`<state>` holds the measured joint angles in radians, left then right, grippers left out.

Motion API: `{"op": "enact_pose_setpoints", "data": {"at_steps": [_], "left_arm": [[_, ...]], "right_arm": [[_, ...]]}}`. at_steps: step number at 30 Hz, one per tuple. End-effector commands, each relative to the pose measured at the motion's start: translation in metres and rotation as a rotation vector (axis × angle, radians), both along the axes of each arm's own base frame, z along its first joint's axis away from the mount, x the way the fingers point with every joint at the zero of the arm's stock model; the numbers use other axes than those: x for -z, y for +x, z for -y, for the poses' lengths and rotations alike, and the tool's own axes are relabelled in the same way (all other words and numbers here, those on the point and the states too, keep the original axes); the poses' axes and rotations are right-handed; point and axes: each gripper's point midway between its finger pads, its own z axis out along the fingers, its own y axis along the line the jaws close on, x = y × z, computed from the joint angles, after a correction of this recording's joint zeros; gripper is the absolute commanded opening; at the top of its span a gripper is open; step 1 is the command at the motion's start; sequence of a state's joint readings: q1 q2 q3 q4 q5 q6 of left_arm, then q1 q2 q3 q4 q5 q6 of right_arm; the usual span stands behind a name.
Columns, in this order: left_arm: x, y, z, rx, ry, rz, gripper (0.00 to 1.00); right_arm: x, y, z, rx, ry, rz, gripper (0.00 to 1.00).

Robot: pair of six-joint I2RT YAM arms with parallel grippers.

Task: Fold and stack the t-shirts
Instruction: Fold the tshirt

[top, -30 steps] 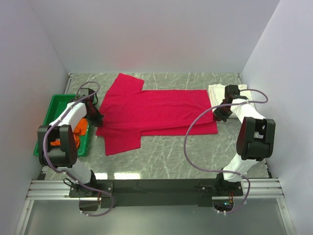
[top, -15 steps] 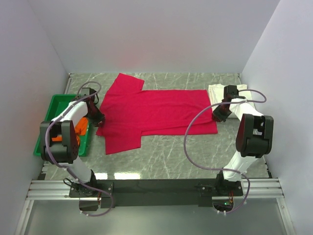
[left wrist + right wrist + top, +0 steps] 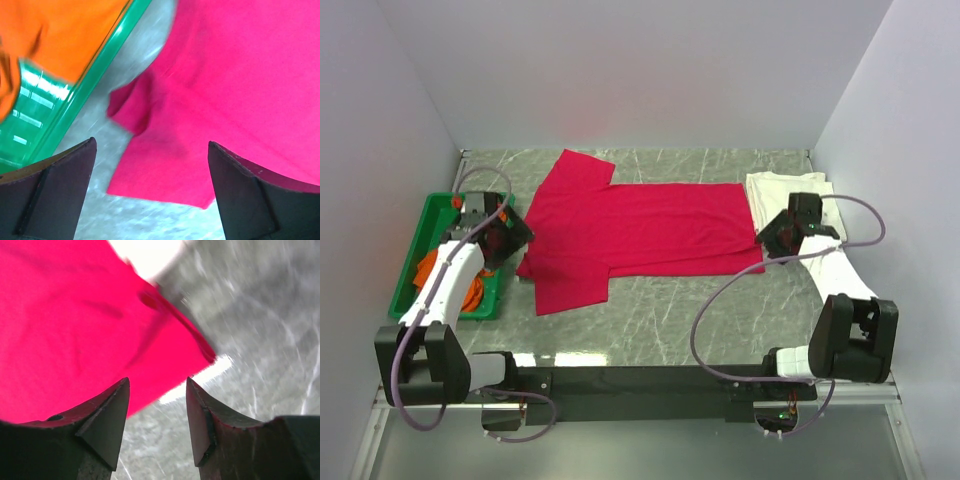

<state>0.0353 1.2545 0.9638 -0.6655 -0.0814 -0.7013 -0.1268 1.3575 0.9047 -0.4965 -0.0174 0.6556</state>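
Note:
The crimson t-shirt (image 3: 640,225) lies flat across the middle of the table, collar end left and hem right, with a sleeve sticking out at the back and at the front. My left gripper (image 3: 510,240) hovers over its left edge, open and empty; the left wrist view shows the sleeve corner (image 3: 165,170) below the left gripper (image 3: 151,142). My right gripper (image 3: 772,235) hangs open above the hem corner (image 3: 200,347), nothing between its fingers (image 3: 112,410). A cream-white t-shirt (image 3: 790,190) lies folded at the right. An orange t-shirt (image 3: 65,35) sits in the bin.
The green plastic bin (image 3: 435,215) stands at the left edge, its rim (image 3: 85,85) close beside the crimson shirt. White walls close in the table on three sides. Grey marble table (image 3: 670,310) shows in front of the shirt.
Both grippers went from shut to open and let go of the crimson shirt's ends. Both arms have drawn back, and the shirt stays flat where it was laid.

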Motion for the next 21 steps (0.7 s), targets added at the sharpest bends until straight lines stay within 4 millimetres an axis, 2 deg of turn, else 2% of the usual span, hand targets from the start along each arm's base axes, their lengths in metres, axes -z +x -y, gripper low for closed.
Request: {"op": "enact_pose_setpoints", "data": {"at_steps": [1,8,15,21], "left_arm": [[0.032,-0.025,0.0,-0.042,-0.016,-0.081,0.96],[0.057,-0.034,0.002,-0.099,-0.051,-0.09,0.91],[0.077,-0.037,0.001,-0.124,-0.053,-0.124,0.87],[0.084,-0.036,0.002,-0.134,-0.068,-0.119,0.81]], "right_arm": [[0.008,-0.008,0.002,0.049,0.043,0.026,0.57],[0.032,-0.023,0.001,0.091,0.155,0.007,0.59],[0.055,-0.022,-0.004,0.102,0.213,-0.015,0.59],[0.069,-0.025,-0.006,0.103,0.225,-0.04,0.58]]}}
